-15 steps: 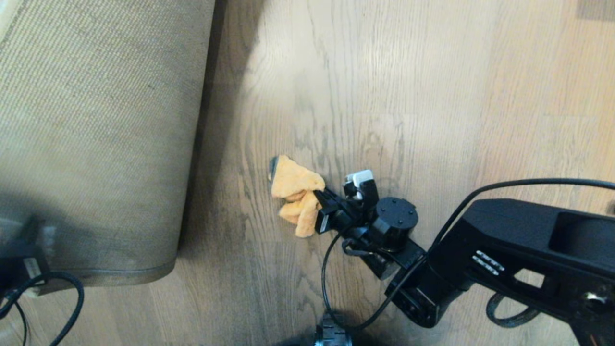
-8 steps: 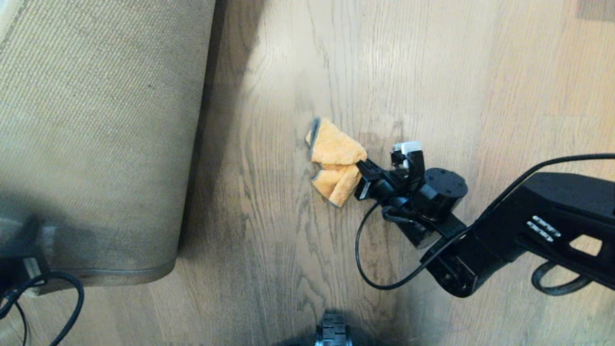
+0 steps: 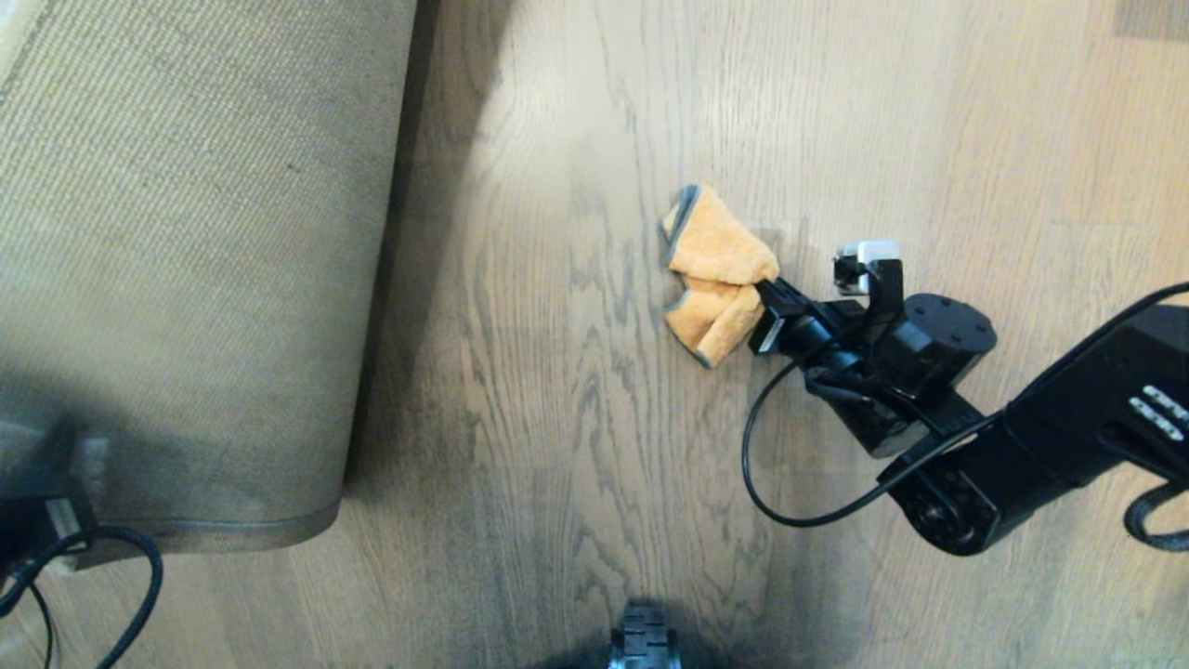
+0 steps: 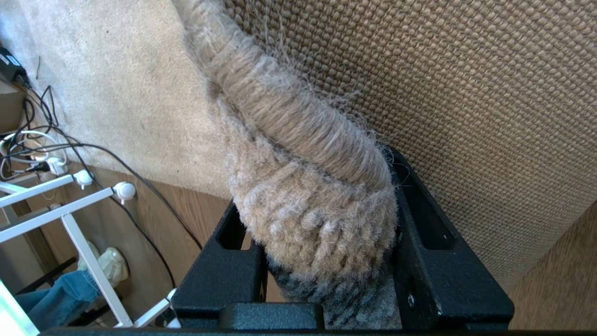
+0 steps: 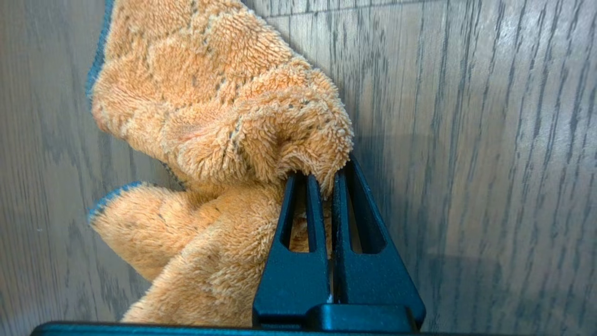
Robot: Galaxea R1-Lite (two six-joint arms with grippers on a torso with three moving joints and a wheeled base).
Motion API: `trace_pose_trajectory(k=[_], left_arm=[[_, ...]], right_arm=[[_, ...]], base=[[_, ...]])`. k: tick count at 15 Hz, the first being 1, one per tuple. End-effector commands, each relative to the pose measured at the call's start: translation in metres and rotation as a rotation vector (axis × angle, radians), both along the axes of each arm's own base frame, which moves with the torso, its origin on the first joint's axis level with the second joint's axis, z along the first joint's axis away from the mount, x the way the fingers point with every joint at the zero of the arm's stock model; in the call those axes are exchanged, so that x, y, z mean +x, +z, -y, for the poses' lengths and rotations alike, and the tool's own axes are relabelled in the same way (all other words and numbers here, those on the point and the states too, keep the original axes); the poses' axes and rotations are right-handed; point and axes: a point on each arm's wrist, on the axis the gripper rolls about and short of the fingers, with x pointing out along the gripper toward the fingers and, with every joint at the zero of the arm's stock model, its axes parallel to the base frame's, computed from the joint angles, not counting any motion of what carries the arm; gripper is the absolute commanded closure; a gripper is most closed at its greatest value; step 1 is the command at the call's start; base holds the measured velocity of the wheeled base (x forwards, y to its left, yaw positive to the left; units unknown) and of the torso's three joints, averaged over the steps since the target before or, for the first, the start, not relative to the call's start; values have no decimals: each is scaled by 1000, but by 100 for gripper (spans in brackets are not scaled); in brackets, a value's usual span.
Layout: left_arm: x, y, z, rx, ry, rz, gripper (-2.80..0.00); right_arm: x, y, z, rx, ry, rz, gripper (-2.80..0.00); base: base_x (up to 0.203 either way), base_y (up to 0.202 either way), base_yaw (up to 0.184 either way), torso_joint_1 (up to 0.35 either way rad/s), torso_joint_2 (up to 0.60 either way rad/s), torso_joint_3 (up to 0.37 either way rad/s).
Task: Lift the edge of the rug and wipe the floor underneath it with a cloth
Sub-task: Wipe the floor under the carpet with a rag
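With the left gripper (image 4: pixel 326 261) clamped on the lifted rug edge (image 4: pixel 298 154), the right gripper (image 3: pixel 769 311), fingers pinched on the bunched cloth (image 3: pixel 713 276), should press it flat on the floor (image 3: pixel 557 418) and sweep in overlapping strokes towards the rug.

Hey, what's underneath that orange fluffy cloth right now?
Grey-brown wood-grain floor shows all around the orange fluffy cloth, which the right gripper pinches. The patch directly beneath it is covered, so nothing there can be seen.
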Motion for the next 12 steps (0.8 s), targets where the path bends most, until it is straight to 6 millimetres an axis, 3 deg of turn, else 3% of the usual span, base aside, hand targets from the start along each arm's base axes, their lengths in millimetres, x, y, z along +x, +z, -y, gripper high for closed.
trace_pose_trajectory(k=[1, 4, 6, 9, 12], left_arm=[[0, 1, 0, 1, 4, 6, 0], [0, 1, 0, 1, 4, 6, 0], [0, 1, 0, 2, 4, 5, 0], [0, 0, 0, 1, 6, 4, 0], [0, -1, -1, 1, 7, -2, 0]], right_arm=[[-9, 13, -6, 31, 29, 63, 0], [-24, 8, -24, 23, 90, 41, 0], [-42, 7, -46, 22, 165, 31, 0], [-88, 5, -93, 16, 345, 11, 0], [-150, -2, -141, 2, 561, -10, 0]], base=[[0, 0, 0, 0, 0, 0], [0, 0, 0, 0, 0, 0], [0, 0, 0, 0, 0, 0], [0, 0, 0, 0, 0, 0], [0, 0, 0, 0, 0, 0]])
